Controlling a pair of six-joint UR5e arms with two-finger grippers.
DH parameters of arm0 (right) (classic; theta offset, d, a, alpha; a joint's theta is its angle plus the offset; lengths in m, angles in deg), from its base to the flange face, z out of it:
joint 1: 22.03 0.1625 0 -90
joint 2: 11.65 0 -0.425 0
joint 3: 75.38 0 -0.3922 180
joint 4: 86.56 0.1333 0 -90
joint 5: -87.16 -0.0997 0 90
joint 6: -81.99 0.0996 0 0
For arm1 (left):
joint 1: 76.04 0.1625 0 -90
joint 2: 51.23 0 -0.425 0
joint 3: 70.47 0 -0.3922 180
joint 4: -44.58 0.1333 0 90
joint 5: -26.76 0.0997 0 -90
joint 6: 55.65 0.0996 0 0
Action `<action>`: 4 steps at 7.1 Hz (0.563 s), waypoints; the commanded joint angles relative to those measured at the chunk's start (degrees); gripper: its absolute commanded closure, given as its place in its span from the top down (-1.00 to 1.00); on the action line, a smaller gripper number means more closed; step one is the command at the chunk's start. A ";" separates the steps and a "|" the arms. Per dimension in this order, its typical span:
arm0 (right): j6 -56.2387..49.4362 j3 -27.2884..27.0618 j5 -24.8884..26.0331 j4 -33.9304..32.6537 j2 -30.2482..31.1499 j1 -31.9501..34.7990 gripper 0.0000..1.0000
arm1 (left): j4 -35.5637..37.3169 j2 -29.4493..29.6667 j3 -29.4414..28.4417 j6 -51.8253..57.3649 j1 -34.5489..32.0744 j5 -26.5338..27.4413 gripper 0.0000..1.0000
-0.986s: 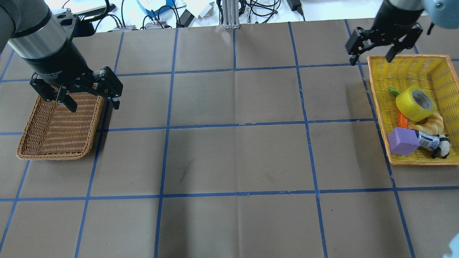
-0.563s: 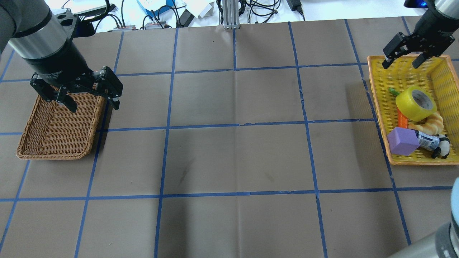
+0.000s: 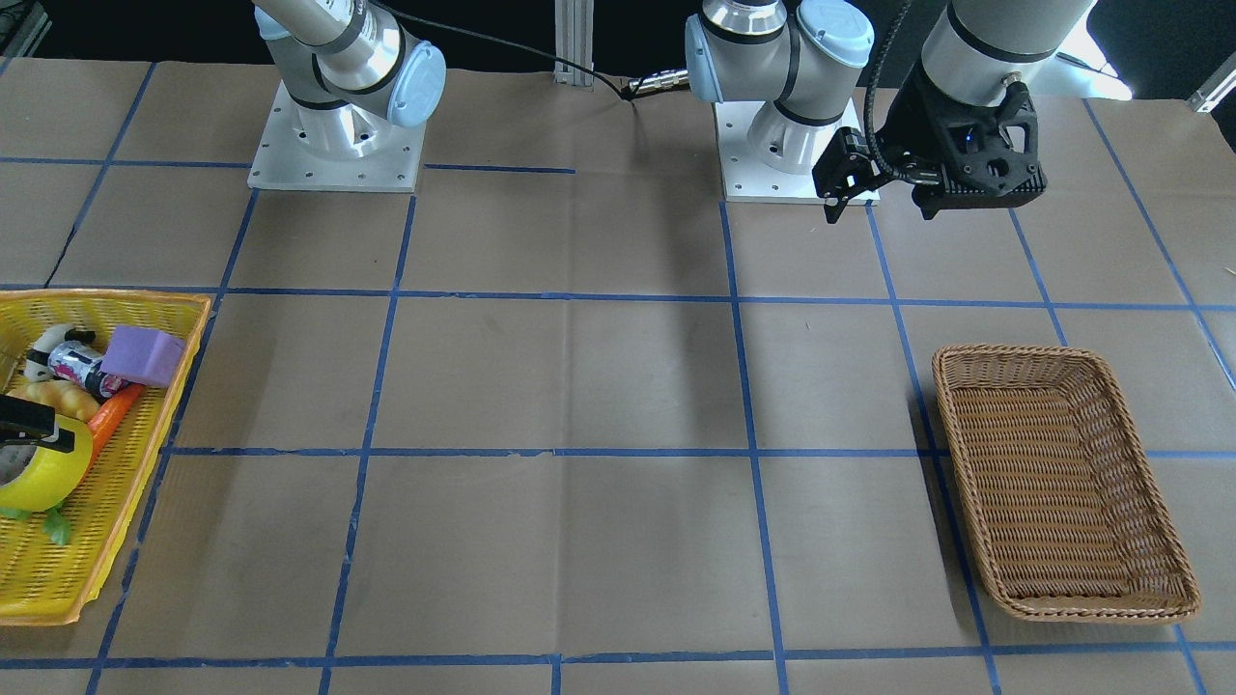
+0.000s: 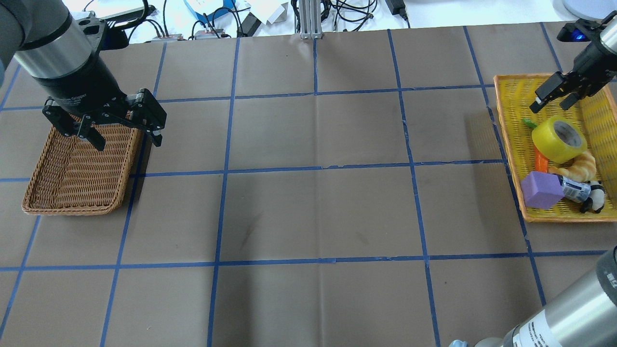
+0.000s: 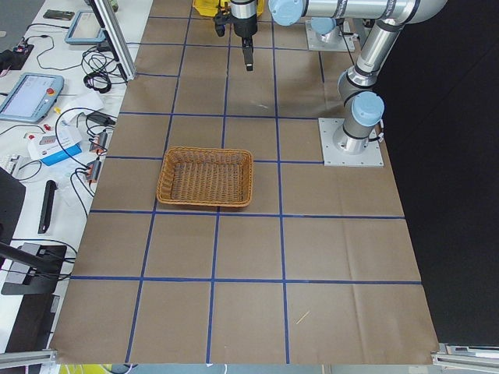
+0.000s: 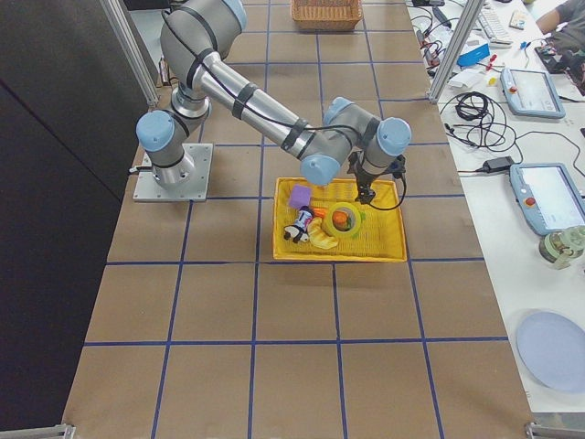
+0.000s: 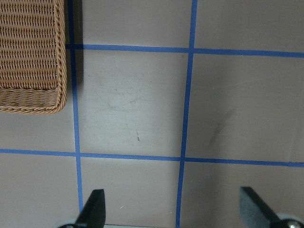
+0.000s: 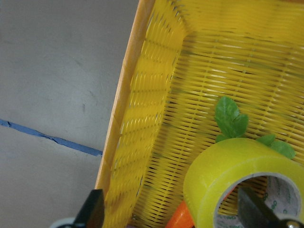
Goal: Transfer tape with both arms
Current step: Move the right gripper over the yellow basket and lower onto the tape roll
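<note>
1. Right black two-finger hand (image 4: 552, 102), spread and empty, hovers over the yellow plastic mesh basket (image 4: 506, 125).
2. Translucent yellow packing-tape roll (image 4: 559, 139) lies inside, at that hand's 6 o'clock overhead.
3. Left black hand (image 4: 127, 142), likewise spread, hangs above the table beside the brown wicker basket (image 4: 72, 183), at its 1 o'clock corner.

Yellow tape (image 4: 547, 140) with a grey-white core, yellow mesh basket (image 4: 511, 111), purple block (image 4: 542, 190), tan wicker basket (image 4: 72, 173), and a brown table (image 4: 313, 212) gridded in blue lines.

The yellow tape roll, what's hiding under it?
A carrot lies under the tape: its orange end and green leaves stick out either side. Its middle is covered, and so is the yellow basket floor beneath.
</note>
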 commanded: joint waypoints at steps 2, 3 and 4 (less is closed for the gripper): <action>-4.78 -2.56 2.34 -0.27 -1.29 -1.65 1.00 | 0.09 0.10 -0.01 -0.07 0.00 0.04 1.00; -4.78 -3.79 2.35 -0.79 -1.56 -2.35 1.00 | 0.17 0.18 -0.01 -0.07 0.00 0.04 1.00; -4.70 -3.97 2.35 -1.05 -1.73 -2.62 0.65 | 1.22 0.27 -0.01 -0.07 0.00 0.04 1.00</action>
